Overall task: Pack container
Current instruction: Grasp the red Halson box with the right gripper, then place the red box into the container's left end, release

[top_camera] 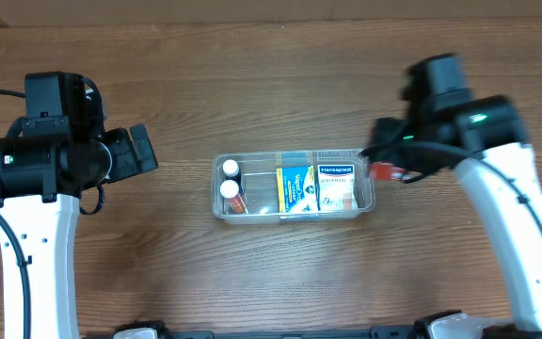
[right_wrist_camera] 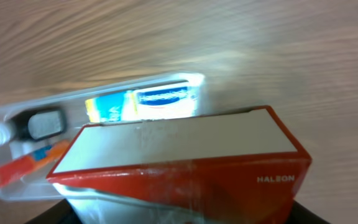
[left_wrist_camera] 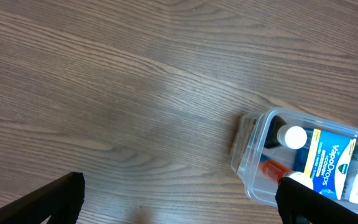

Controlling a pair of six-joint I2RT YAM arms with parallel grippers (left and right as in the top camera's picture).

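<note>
The clear plastic container lies at the table's middle. It holds two white-capped bottles, a blue and yellow box and a white Hansaplast box. My right gripper holds a red and white box at the container's right end, just above its rim. The container also shows in the right wrist view. My left gripper is open and empty over bare wood left of the container.
The wooden table surrounds the container. The left arm stands at the left and the right arm at the right.
</note>
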